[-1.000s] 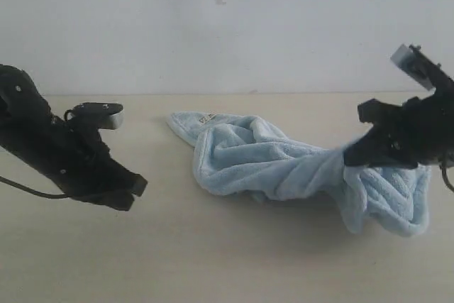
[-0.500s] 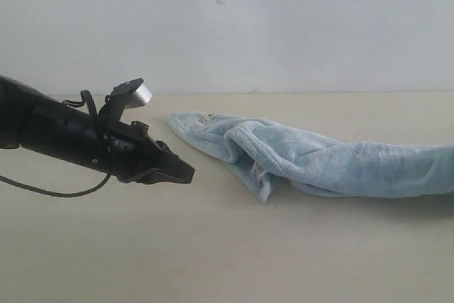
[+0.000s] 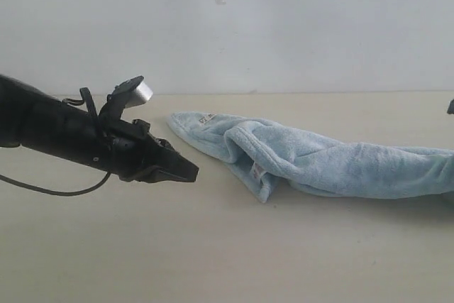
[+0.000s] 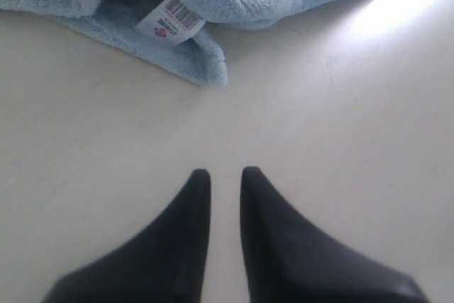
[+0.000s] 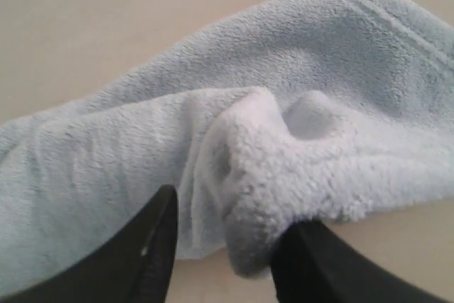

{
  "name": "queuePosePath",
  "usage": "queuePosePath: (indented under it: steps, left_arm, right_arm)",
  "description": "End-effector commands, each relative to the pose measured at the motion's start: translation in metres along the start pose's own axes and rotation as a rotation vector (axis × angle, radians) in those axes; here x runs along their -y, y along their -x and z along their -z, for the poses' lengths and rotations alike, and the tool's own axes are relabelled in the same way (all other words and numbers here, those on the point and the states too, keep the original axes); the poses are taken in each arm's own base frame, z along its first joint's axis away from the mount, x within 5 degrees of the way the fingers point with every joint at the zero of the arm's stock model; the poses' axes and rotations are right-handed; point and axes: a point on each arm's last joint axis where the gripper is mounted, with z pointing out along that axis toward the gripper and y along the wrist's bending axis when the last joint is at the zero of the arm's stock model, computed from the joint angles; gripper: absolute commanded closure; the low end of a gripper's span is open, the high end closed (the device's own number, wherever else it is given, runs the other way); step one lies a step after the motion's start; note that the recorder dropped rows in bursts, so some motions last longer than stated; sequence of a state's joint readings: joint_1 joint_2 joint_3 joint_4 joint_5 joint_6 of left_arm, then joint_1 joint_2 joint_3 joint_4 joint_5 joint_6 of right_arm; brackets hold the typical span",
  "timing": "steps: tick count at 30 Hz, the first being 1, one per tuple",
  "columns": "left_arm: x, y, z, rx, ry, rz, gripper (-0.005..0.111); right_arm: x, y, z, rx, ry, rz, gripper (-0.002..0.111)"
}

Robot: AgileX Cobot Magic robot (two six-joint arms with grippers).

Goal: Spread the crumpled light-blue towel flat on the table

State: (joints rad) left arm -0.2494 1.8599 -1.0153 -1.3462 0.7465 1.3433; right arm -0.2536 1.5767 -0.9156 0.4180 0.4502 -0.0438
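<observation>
The pale-blue towel [image 3: 333, 161] lies as a long bunched roll across the table [image 3: 227, 246], from a flat corner with a white label [image 3: 207, 118] out past the right edge. My left gripper [image 3: 190, 172] hovers low just left of the towel's folded end; in the left wrist view its fingers [image 4: 225, 173] stand a narrow slit apart, holding nothing, with the barcode tag [image 4: 170, 19] and towel edge [image 4: 206, 69] ahead. My right gripper [image 5: 235, 208] is part open, its jaws some way apart, with a fluffy fold of the towel [image 5: 262, 154] lying loose between them.
A plain white wall [image 3: 227, 19] rises behind the table's far edge. A black cable [image 3: 50, 191] trails from the left arm over the tabletop. Only a dark sliver of the right arm [image 3: 451, 106] shows at the right edge.
The right gripper dragged the towel rightward, stretching the heap into a long roll, left the exterior view, then opened off the fold. The left arm swung toward the towel's end and parted its fingers slightly.
</observation>
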Motion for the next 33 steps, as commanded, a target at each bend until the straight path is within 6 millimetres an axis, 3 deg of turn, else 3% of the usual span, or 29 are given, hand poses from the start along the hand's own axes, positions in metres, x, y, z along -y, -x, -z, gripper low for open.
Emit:
queuePosePath:
  steps: [1,5,8,10,12,15,20,22,27,30,33]
  left_arm:
    - [0.002,-0.001,-0.001,-0.017,-0.013,-0.013,0.077]
    - [0.001,0.000,-0.001,-0.003,-0.004,-0.001,0.060]
    - [0.003,0.005,0.000,0.020,-0.027,0.016,0.056]
    - [0.009,0.012,0.002,0.026,-0.091,-0.001,0.056]
    - [0.017,0.022,0.009,0.038,-0.166,-0.029,0.056]
    - [0.024,0.034,0.023,0.065,-0.215,-0.070,0.057]
    - [0.026,0.035,0.037,0.033,-0.173,-0.137,0.057]
    - [0.026,0.035,0.038,0.026,-0.169,-0.114,0.057]
    - [0.026,0.035,0.037,0.019,-0.170,-0.027,0.057]
    - [0.026,0.035,0.037,0.018,-0.169,-0.028,0.057]
    - [0.025,0.035,0.037,0.021,-0.156,-0.029,0.057]
  right_arm:
    - [-0.007,0.006,0.017,0.067,0.059,-0.075,0.068]
    - [-0.011,0.007,0.031,0.091,0.080,-0.072,0.068]
    - [-0.015,0.006,0.047,0.110,0.101,-0.047,0.068]
    - [-0.017,0.007,0.061,0.151,0.103,0.050,0.068]
    - [-0.017,0.007,0.072,0.195,0.068,0.281,0.068]
    - [-0.016,0.005,0.073,0.176,0.042,0.348,0.068]
    - [-0.017,-0.002,0.061,0.075,0.076,0.287,0.068]
    - [-0.032,-0.008,0.060,0.055,0.158,0.315,0.068]
    - [-0.118,-0.061,0.061,-0.012,0.461,0.762,0.068]
    - [-0.158,-0.100,0.057,0.016,0.478,1.019,0.068]
    - [-0.182,-0.118,0.047,0.127,0.432,1.133,0.068]
